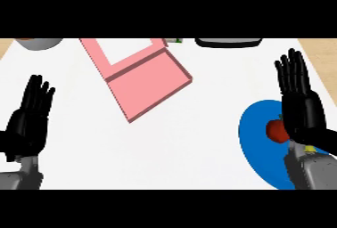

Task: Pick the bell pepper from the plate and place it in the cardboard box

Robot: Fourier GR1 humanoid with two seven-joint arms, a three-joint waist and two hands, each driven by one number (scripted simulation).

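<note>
Step in hand: by my reading, the reach for the pick; nothing had been grasped or lifted yet.
Bell pepper: the red bell pepper (276, 130) lay on the blue plate (255, 149) at the right side of the white desk (164, 151), its right edge hidden behind the palm.
Right robot hand: the right robot hand (302, 104) hovered over the plate with its fingers straight, apart and pointing away from the robot. It held nothing. It stood just beside the bell pepper, and whether it touched it could not be told.
Left robot hand: the left robot hand (30, 118) rested spread at the left edge, fingers up, with nothing in it.
Cardboard box: the pink cardboard box (148, 82) lay open and skewed on the desk, well apart from the plate, up and to the left.
Next move: probably the right robot hand needed to shift left over the bell pepper, come down and curl its fingers and thumb round it, then carry it across to the box.
</note>
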